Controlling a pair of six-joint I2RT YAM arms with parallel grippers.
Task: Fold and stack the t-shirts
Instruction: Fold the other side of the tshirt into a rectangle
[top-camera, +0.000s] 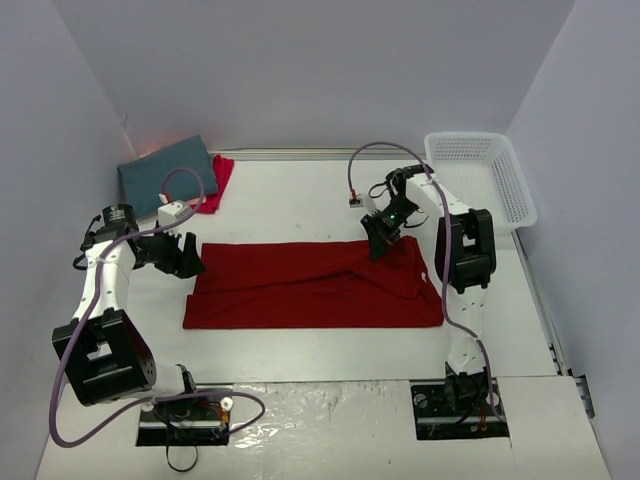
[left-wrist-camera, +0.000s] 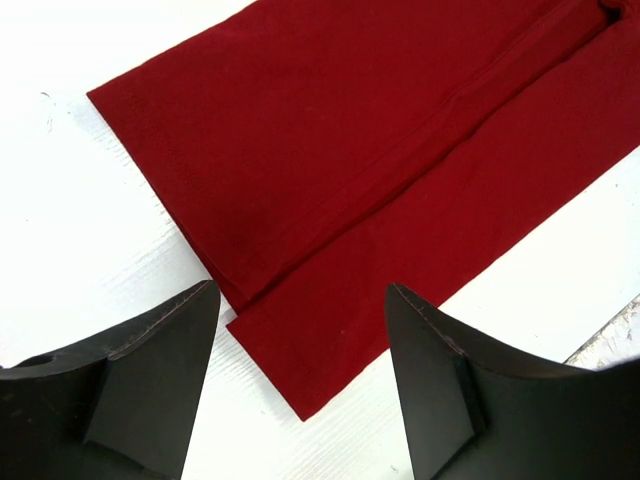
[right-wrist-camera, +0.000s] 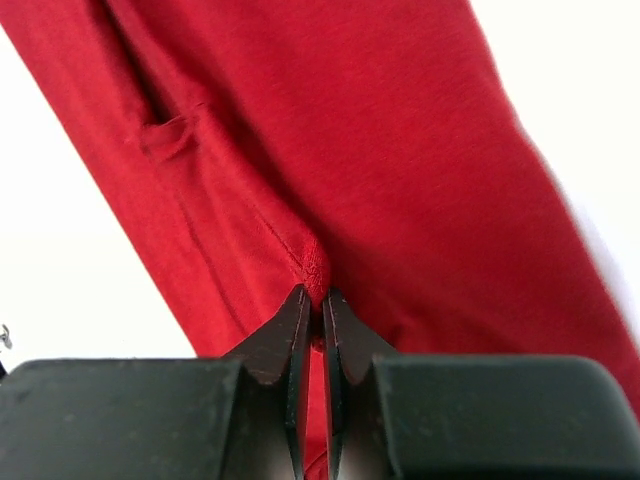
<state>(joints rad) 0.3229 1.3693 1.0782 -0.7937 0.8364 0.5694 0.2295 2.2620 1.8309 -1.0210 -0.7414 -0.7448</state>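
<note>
Deep red cloth t-shirt (top-camera: 300, 290) lies flat in a long band, the right gripper (right-wrist-camera: 322, 300) pinched shut on a ridge of cloth in from its far edge, well away from the hem. Left gripper (left-wrist-camera: 300, 288) hangs open over the shirt's hem end; it wants both layers there, so both ends lift evenly.

White arms (top-camera: 105, 285), black joints (top-camera: 100, 362), lilac cables (top-camera: 55, 400), black wedge-shaped tool fingers (left-wrist-camera: 130, 400)

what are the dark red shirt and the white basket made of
The deep red t-shirt looks like soft matte knit cloth, probably cotton: it creases, and the left wrist view shows a stitched hem. The white basket looks like rigid plastic, judging by its moulded mesh walls.
</note>
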